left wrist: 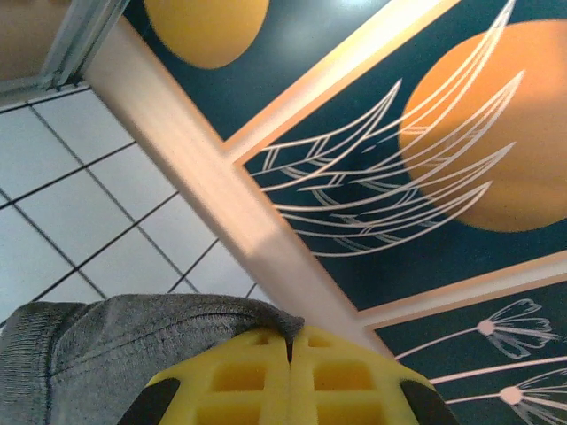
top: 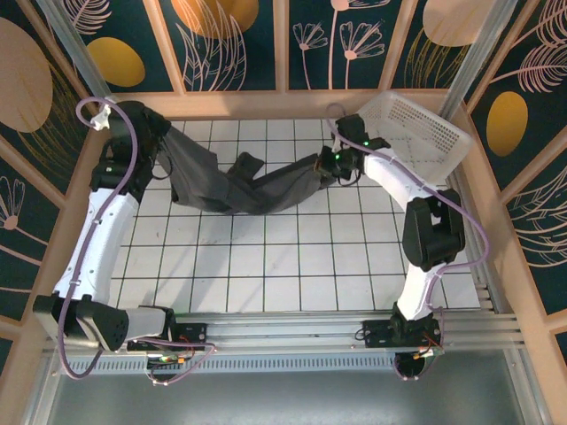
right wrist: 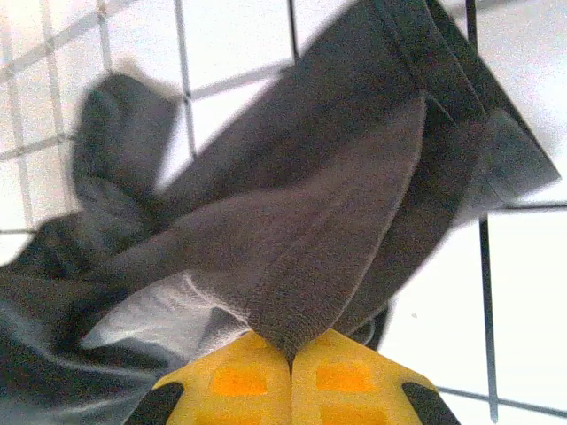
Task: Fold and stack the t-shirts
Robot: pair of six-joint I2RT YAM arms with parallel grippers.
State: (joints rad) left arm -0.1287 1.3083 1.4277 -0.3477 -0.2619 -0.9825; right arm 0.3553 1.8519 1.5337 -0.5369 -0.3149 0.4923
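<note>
T-shirt (top: 257,188), basket (top: 427,122) nearby (white, perforated)

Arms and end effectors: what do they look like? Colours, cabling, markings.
Left arm and right arm: white link shells, black joint housings, a lilac cable running along each. Green lights glow near the right wrist. Left end effector and right end effector: yellow fingers with grid-like recesses, black behind.
</note>
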